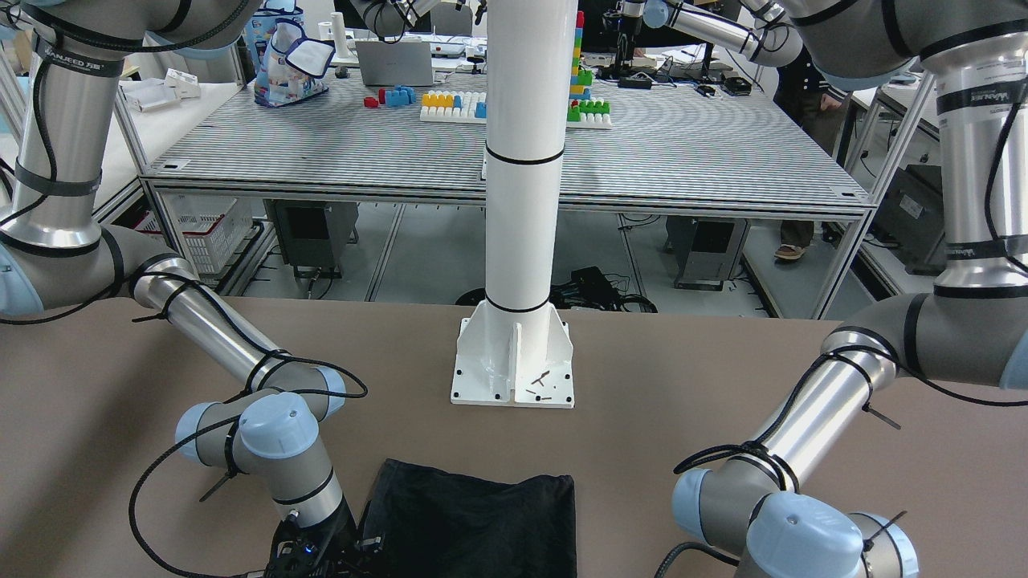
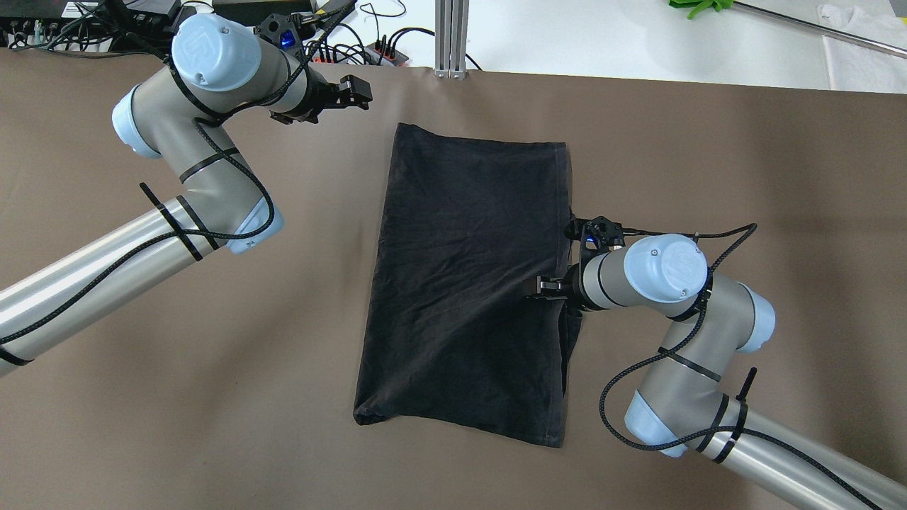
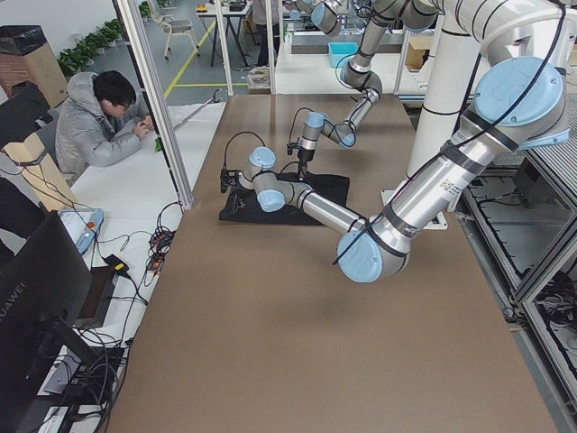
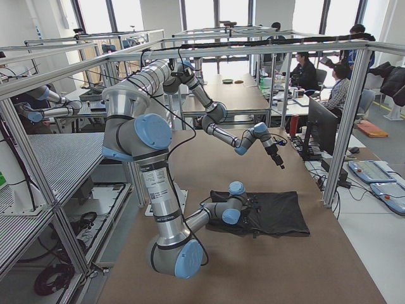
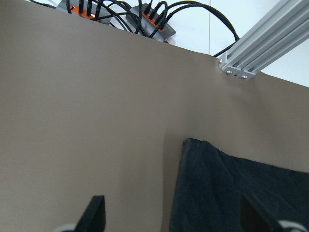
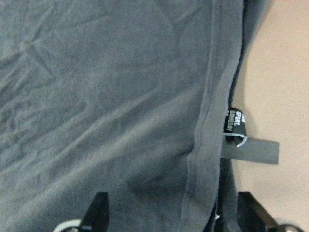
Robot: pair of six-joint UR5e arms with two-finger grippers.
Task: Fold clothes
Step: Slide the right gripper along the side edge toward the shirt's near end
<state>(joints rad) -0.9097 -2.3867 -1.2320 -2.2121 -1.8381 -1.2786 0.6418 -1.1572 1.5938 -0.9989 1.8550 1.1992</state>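
Brown tabletop (image 2: 708, 142) carries the black garment (image 2: 468, 269), spread flat; the right gripper (image 2: 542, 289) sits low over the garment's hemmed right edge, jaws spread wide, clamping nothing; the left gripper (image 2: 354, 88) hangs just beyond the garment's far left corner, jaws likewise parted, empty.

You're in a shared robotics lab. Silver-and-grey jointed robot arms with pale blue joint caps (image 1: 217, 329) reach over a brown-topped table (image 1: 723, 385), and a white steel pole on a bolted base plate (image 1: 522, 160) stands at 12 o'clock in the front-facing view. Beyond it a slatted aluminium-frame bench (image 1: 683, 152) carries coloured plastic building blocks (image 1: 454, 103) and a silver laptop (image 1: 395, 63). In the right side view, aluminium-profile framing (image 4: 347, 126) surrounds the cell, with seated people at desks (image 4: 342, 92) at 2 o'clock.
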